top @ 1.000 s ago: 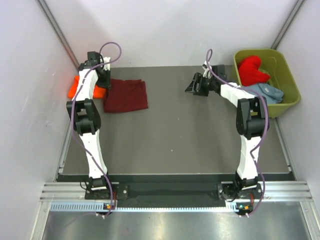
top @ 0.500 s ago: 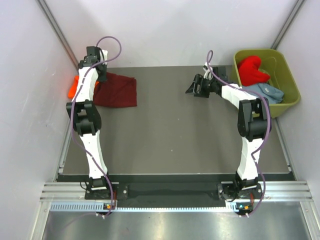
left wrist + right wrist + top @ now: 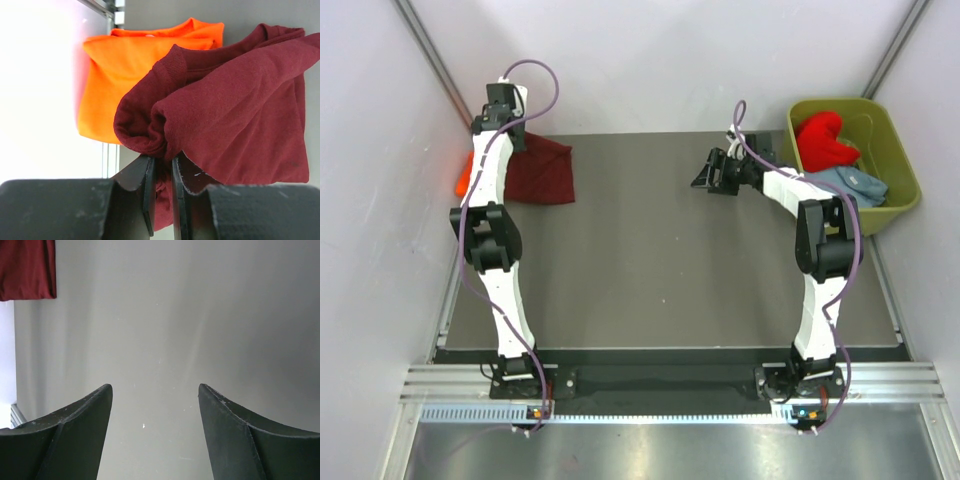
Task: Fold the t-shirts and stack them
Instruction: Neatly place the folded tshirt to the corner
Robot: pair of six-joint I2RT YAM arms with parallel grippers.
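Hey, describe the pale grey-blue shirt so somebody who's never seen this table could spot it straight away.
At the far right of the table sits an olive-green tub. Two shirts lie inside; the grey-blue shirt is the pale one at the near end, next to the bright red shirt.

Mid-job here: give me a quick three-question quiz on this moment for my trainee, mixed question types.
1. True or false: the left gripper is shut on the maroon t-shirt.
2. What lies in the olive-green tub? A) the red t-shirt and the grey-blue t-shirt; B) the maroon t-shirt only; C) nothing.
3. Fill in: the right gripper is ____ above the bare table.

Key: 1 true; 2 A; 3 open.
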